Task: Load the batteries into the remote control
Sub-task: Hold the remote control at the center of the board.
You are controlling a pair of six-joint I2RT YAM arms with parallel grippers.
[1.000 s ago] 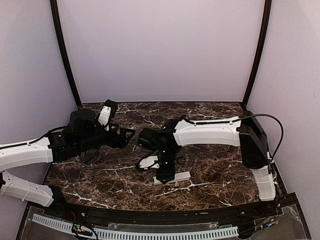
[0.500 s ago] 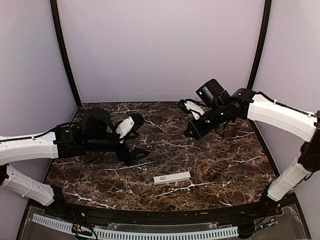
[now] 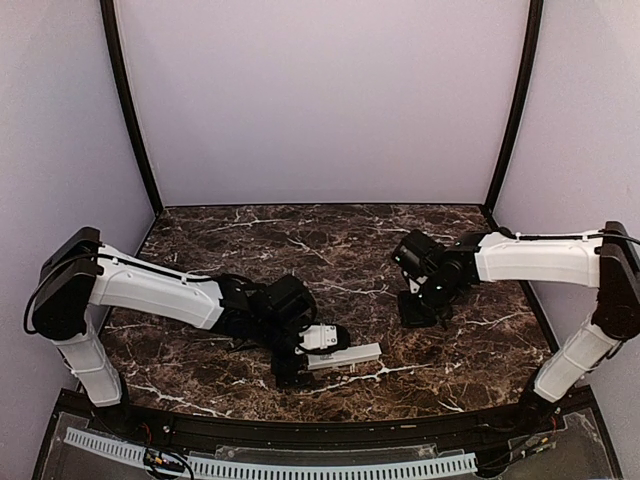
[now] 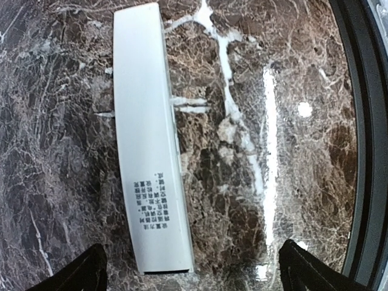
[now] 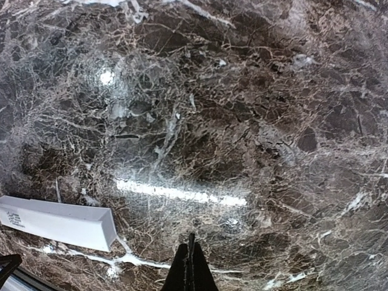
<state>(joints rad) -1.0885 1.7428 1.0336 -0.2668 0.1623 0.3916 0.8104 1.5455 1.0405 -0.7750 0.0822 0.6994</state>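
The remote control (image 3: 347, 356) is a long white bar lying flat near the table's front middle. In the left wrist view the remote control (image 4: 148, 139) shows small printed text near its close end. My left gripper (image 3: 303, 362) is at the remote's left end, and in its own view the left gripper (image 4: 191, 274) is open wide, with the remote's end between the fingertips (image 4: 85, 273) but untouched. My right gripper (image 3: 413, 312) hangs over bare marble to the right, and in its own view the right gripper (image 5: 191, 267) is shut on nothing, with the remote control (image 5: 57, 221) at lower left. The batteries are out of view.
The dark marble table (image 3: 470, 350) is walled in by lilac panels at the back and sides. A black raised rim (image 4: 364, 121) runs along the front edge, close to the remote. The right arm's white link (image 3: 530, 258) spans the right side.
My left arm has swung forward to the remote's left end and its jaws have widened. My right arm left the remote, rose to the back, then came down at mid right, shut.
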